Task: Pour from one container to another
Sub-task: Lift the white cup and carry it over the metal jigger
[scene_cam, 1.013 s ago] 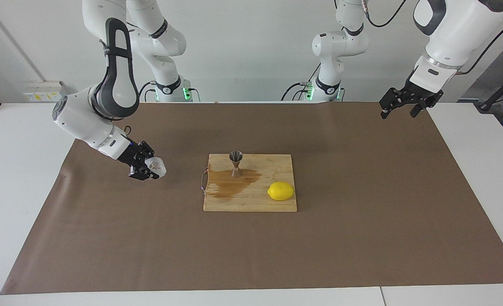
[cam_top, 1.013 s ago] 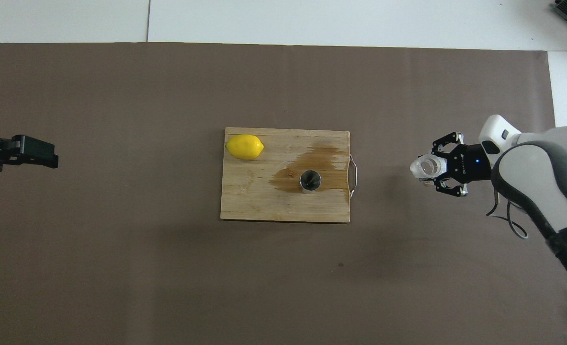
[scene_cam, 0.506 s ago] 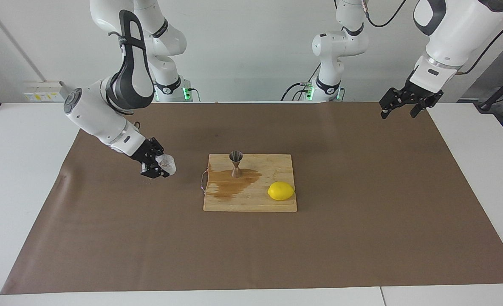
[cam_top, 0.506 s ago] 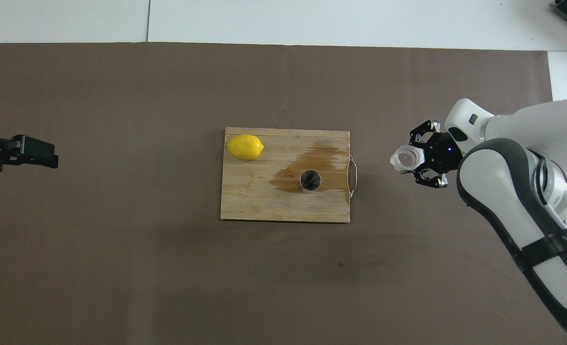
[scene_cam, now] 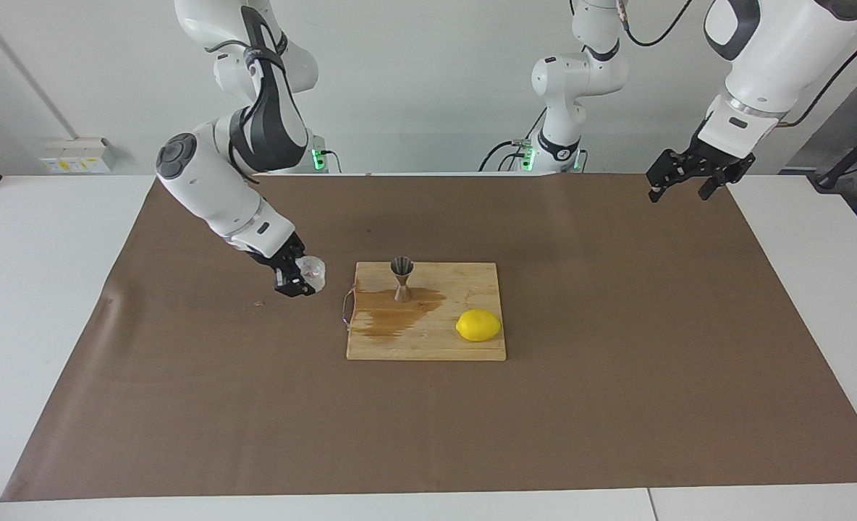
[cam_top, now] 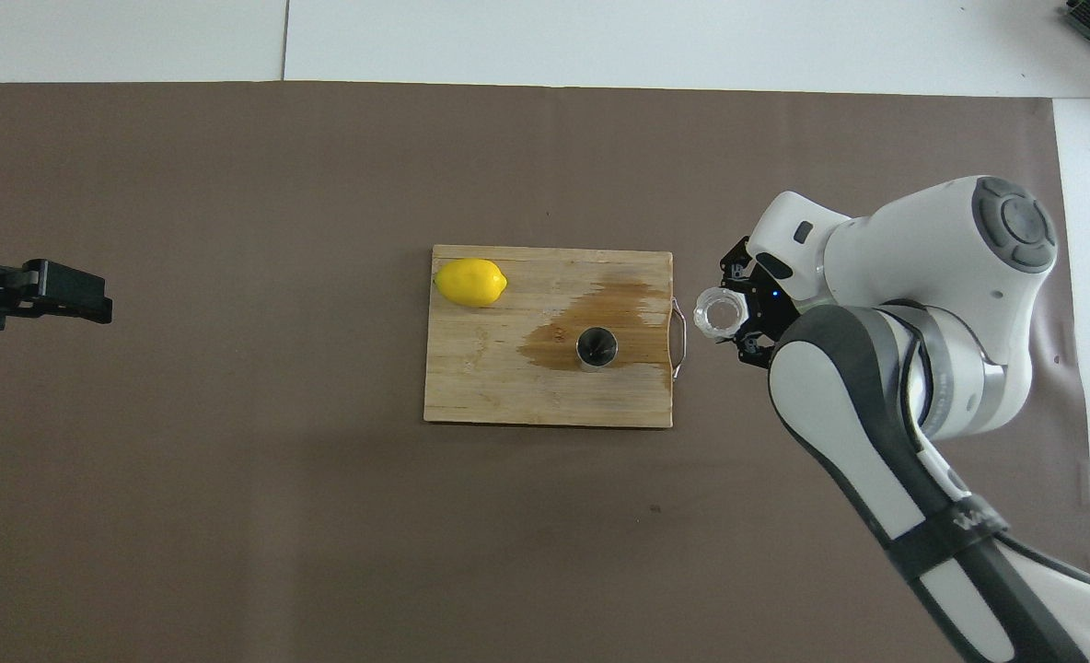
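While gripped, clear cup point(scene_cam: 312, 270) upright

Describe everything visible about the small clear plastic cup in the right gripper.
The small clear plastic cup is squat and round with whitish translucent walls; the overhead view looks into its open mouth, so it is about upright. The right gripper is shut on its side and holds it up over the brown table cover, just off the handle end of the wooden cutting board. It touches nothing else. Contents cannot be made out.
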Tool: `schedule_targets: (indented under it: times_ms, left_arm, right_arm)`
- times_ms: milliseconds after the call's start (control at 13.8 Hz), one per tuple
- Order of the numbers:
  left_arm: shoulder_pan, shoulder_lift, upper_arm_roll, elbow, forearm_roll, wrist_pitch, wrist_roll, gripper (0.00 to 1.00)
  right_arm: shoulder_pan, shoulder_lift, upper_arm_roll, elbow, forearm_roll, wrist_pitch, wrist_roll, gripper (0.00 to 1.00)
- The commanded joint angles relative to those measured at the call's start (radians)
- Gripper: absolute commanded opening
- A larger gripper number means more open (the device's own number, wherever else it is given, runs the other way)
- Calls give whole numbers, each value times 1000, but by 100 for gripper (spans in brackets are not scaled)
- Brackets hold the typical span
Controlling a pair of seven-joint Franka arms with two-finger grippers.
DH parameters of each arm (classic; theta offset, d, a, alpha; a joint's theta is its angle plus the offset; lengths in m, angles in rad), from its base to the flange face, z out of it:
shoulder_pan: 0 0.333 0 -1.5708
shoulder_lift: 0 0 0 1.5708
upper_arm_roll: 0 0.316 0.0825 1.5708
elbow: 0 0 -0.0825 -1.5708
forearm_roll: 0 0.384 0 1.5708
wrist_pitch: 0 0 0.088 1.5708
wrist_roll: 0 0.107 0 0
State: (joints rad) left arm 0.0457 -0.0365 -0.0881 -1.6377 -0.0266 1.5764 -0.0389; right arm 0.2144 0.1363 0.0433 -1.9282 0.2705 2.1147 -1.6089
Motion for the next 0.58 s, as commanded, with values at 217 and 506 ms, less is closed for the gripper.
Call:
schedule_targets:
  times_ms: [217, 506]
  left_arm:
    - [13, -2, -5, 12, -12, -19, -1, 100]
    - [13, -2, -5, 12, -12, -19, -1, 100]
  right_arm:
    - [115, 11, 1, 31, -145, -33, 156, 4]
    - [172, 19, 1, 47, -241, -54, 167, 0]
